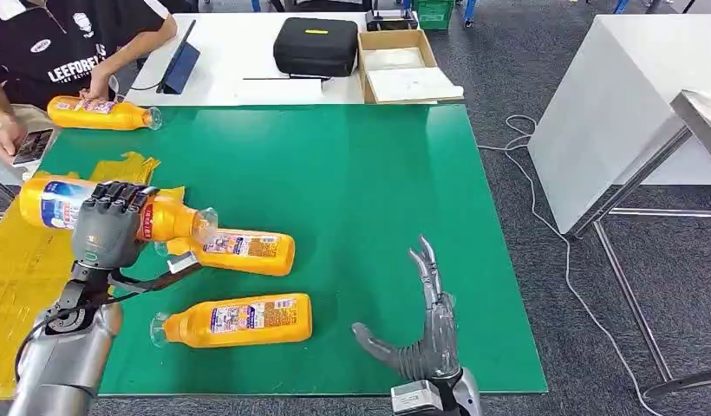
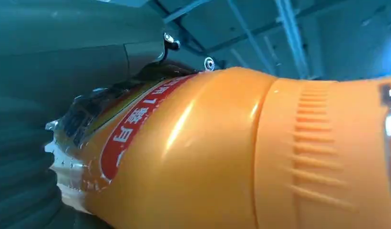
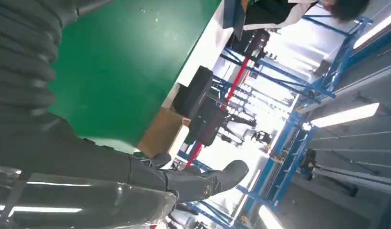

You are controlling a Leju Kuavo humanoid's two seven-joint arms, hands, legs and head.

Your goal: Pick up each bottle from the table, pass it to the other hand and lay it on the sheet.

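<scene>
Four orange bottles are before us. Nearest, our right robot hand (image 1: 426, 334) hovers over the near edge of the green worktop (image 1: 369, 199), fingers spread and holding nothing. Just left of it the near bottle (image 1: 235, 320) lies on its side on the green. Beyond that, the middle bottle (image 1: 246, 250) also lies flat. Our left robot hand (image 1: 109, 224) is wrapped around the held bottle (image 1: 70, 206), gripping it about the middle, the bottle horizontal over the yellow sheet (image 1: 22, 269) at the left edge, its neck well above the middle bottle. Farthest off, the far bottle (image 1: 101, 113) lies at the worktop's back left corner, under a person's hand (image 1: 98, 85). Behind stand a black case (image 1: 316, 45) and a cardboard box (image 1: 404, 65).
</scene>
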